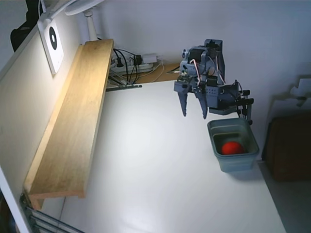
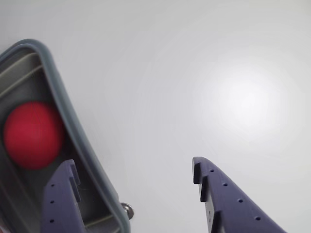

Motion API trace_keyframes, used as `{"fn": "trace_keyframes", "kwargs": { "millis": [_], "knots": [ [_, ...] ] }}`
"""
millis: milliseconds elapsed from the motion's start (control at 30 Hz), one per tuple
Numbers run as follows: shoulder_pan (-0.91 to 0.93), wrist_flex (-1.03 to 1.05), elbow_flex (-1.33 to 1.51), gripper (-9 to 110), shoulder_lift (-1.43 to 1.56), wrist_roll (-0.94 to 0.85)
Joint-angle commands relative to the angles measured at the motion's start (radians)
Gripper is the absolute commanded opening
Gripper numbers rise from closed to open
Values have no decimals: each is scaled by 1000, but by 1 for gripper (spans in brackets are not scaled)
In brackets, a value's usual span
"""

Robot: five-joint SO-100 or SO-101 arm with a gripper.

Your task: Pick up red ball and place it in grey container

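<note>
Stretching across most of the fixed view, the white table [image 1: 160,170] is smooth and evenly lit, with a soft glare near its middle. Pale walls close it in on the far and left sides. Along the left edge a long wooden shelf [image 1: 77,121] runs toward the far corner, where a power strip [image 1: 138,62] and a tangle of cables [image 1: 126,65] lie. A white card with a black ring [image 1: 52,41] hangs on the left wall above the shelf, and the base of a white lamp [image 1: 90,22] rises behind it. At the right edge a dark brown box [image 1: 289,150] stands on the floor beside the table.

The blue-grey arm [image 1: 214,82] hangs over the far right part of the table, its gripper [image 1: 194,114] pointing down with the two fingers spread apart and nothing between them. Just to its right sits the grey container [image 1: 233,145], and the red ball [image 1: 232,147] rests on its floor.

Only the fixed view shows the room, the shelf and the whole arm. The wrist view shows instead, up close, the container's rim [image 2: 73,126] curving along the left side, the ball [image 2: 33,134] lying inside against that wall, and the gripper [image 2: 133,172] with its fingers wide apart over bare table. A small metal screw head [image 2: 127,209] shows just outside the rim.
</note>
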Motion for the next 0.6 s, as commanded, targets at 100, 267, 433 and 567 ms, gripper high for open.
{"fn": "trace_keyframes", "kwargs": {
  "millis": [100,267,433,567],
  "knots": [
    [141,47,28,23,123,2],
    [266,75,49,20,177,2],
    [390,103,70,17,230,2],
    [496,126,87,14,276,2]
  ]
}}
